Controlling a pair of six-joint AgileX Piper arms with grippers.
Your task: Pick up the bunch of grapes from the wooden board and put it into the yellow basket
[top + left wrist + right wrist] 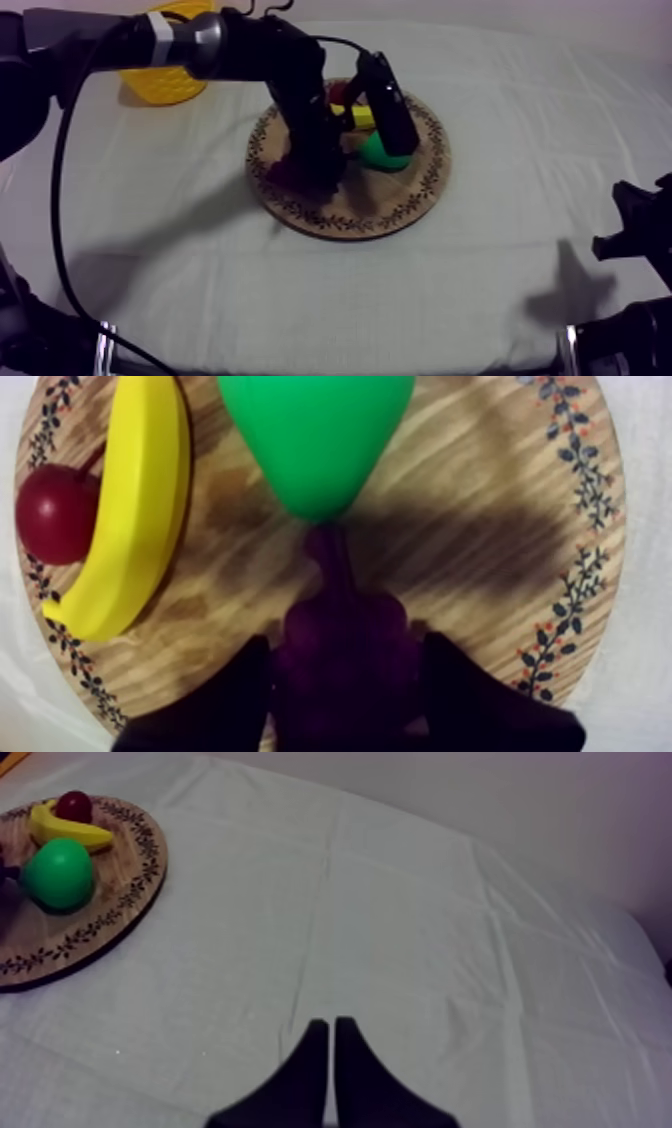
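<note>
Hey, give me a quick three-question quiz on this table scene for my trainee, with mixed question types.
1. True or false: the grapes already lie in the yellow basket.
2. What sits between the left arm's fingers? A pear, B banana, C grapes.
3. Fill in: the right arm's fingers lie ___ over the bare cloth.
Key: 1 false; 2 C; 3 together.

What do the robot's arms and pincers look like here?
The left arm and right arm are black; the left carries a silver ring and a white band. Each pincer has two black fingers, seen on the left pincer and the right pincer, tapering to blunt tips.
</note>
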